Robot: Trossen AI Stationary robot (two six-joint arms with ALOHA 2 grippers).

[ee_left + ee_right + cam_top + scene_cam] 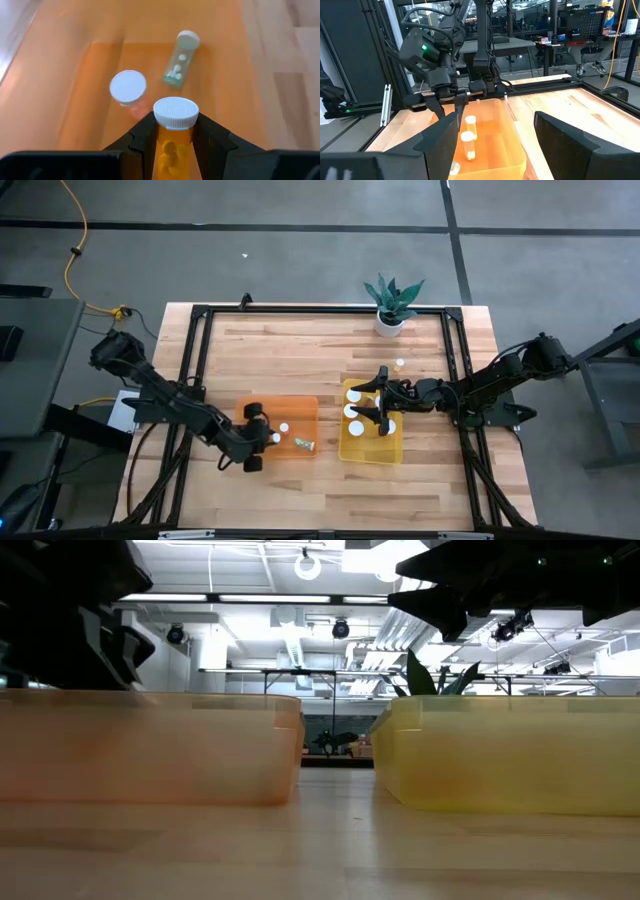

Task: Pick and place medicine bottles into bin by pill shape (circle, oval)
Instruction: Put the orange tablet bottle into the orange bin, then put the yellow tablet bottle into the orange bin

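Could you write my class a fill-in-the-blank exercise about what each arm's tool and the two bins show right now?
1. The left tool is shut on an amber bottle with a ____ cap.
2. It holds that bottle above the ____ bin.
3. The right tool, fingers open, hangs over the ____ bin.
4. In the orange bin, a clear bottle is lying on its ____.

Missing words: white; orange; yellow; side
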